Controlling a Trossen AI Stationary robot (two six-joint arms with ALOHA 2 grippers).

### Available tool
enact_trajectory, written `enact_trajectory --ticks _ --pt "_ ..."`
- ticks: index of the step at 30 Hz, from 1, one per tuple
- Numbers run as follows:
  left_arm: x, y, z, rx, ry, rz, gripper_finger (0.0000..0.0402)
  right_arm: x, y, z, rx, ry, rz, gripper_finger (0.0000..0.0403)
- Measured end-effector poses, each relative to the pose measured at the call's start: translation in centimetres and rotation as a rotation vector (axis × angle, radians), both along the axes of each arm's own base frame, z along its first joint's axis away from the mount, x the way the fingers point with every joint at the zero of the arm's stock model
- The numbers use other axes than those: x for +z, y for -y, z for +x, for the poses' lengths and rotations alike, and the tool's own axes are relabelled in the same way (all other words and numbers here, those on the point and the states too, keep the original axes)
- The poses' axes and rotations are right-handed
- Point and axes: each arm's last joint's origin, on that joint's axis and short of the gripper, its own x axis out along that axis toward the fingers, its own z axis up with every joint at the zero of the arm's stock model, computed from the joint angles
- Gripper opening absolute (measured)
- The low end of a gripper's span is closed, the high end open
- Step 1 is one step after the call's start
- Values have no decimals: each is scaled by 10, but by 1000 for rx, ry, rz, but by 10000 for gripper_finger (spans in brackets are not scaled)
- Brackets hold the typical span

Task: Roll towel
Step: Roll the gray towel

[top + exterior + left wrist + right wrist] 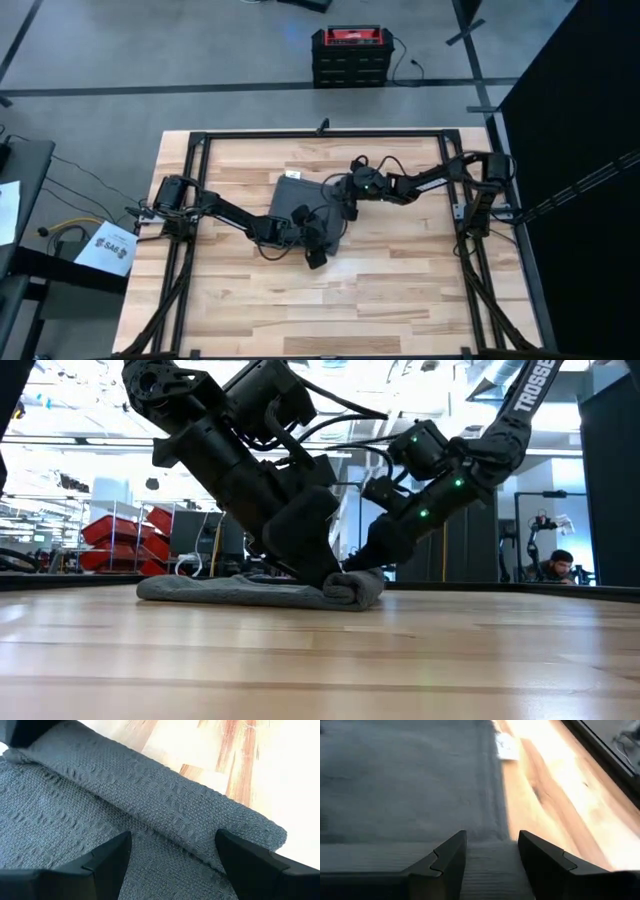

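The dark grey towel [300, 203] lies flat on the wooden table, with its right edge rolled into a thick roll [355, 588]. A white tag [506, 746] sits at its far edge. My left gripper [170, 845] is open and low over the roll's near end. My right gripper [491, 851] is open too, over the roll's far end, and looks across the flat cloth. In the low view the left arm [270, 480] stands in front of the right arm [440, 470]. My left gripper comes down slanting from the table's left, one fingertip [227, 842] on the roll [190, 820] and the other at the flat cloth beside it. The roll lies on the table. My right gripper has both open fingers set from above on the roll's top [490, 865], spaced along its length. Nothing is pinched.
A black frame [320, 133] runs around the wooden table top. There is bare wood toward the near edge [330, 310] and to the towel's right. A red and black box [350, 52] stands on the floor beyond the table.
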Motion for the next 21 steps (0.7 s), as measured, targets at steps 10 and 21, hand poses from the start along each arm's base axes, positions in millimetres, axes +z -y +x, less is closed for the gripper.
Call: enact_trajectory --ticks 10,21 --pt "0 0 0 0 -2 1 279 -6 1 -6 -14 -83 18 171" --pt "0 0 0 -3 -4 3 279 43 -14 -14 7 -27 -90 171"
